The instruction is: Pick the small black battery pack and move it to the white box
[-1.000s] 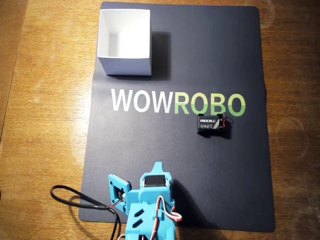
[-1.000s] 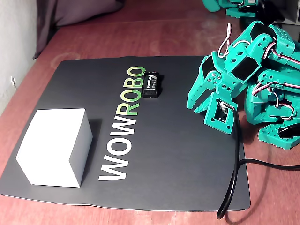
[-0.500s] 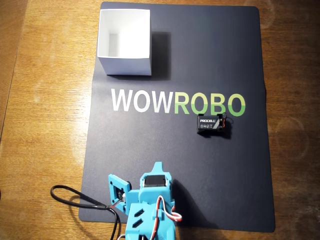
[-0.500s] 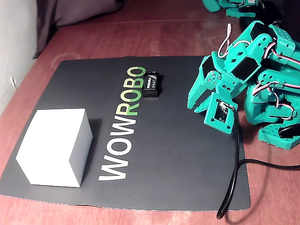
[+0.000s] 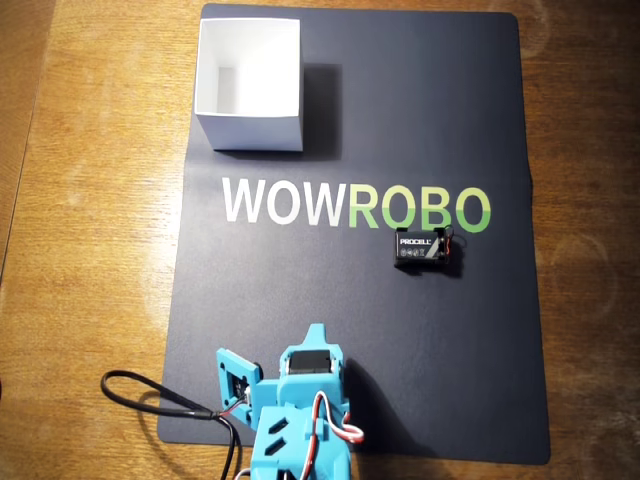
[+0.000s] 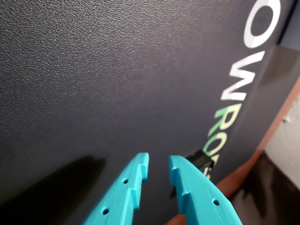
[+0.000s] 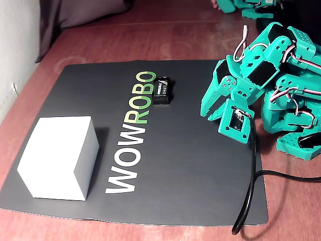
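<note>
The small black battery pack (image 5: pixel 428 250) lies flat on the dark mat, right of centre in the overhead view, just below the green "ROBO" letters, with its wires at its right end. In the fixed view the battery pack (image 7: pixel 161 89) lies at the far end of the lettering. In the wrist view only a corner of it (image 6: pixel 202 161) shows behind the right finger. The white box (image 5: pixel 250 85) stands open-topped and empty at the mat's top left; it also shows in the fixed view (image 7: pixel 60 155). My teal gripper (image 5: pixel 316 335) (image 6: pixel 158 161) (image 7: pixel 209 114) hangs just above the mat's near end, slightly open and empty, far from both.
The dark mat (image 5: pixel 400 380) with "WOWROBO" lettering lies on a wooden table (image 5: pixel 80 250). A black cable (image 5: pixel 150 400) loops beside the arm base. In the fixed view a cable (image 7: pixel 251 175) runs along the mat's right edge.
</note>
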Robot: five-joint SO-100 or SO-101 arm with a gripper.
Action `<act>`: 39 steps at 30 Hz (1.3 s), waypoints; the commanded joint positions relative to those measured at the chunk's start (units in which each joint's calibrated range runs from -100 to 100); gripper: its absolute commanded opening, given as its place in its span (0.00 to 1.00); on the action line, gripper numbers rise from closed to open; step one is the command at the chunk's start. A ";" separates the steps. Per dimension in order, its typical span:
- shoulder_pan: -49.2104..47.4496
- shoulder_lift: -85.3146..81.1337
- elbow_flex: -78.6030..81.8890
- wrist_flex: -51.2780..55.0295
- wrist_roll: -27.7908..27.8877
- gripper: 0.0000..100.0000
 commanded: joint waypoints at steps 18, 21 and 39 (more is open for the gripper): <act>0.62 0.57 -2.34 -0.13 0.26 0.05; 0.62 1.44 -4.52 -1.09 0.26 0.05; 10.82 53.88 -44.52 -7.40 0.21 0.05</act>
